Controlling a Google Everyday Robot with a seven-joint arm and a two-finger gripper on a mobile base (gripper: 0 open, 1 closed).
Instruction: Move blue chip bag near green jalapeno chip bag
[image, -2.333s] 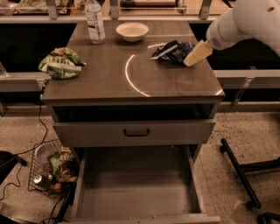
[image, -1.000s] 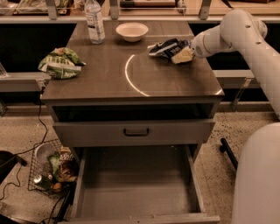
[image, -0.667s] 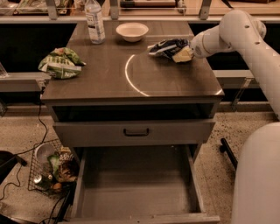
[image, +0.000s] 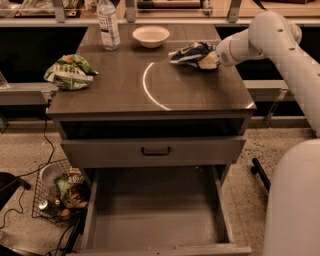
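The wrinkled dark navy-blue foil chip bag (image: 189, 51) with white lettering lies at the back right of the grey-brown worktop (image: 125, 95), just right of a shallow white bowl (image: 151, 36). The white arm's end effector (image: 210, 60) sits against the bag's right end; whether it is gripping cannot be told. The crumpled bright green-and-white jalapeno chip bag (image: 69, 72) rests well apart, at the worktop's left edge, in front of a clear plastic bottle (image: 108, 22).
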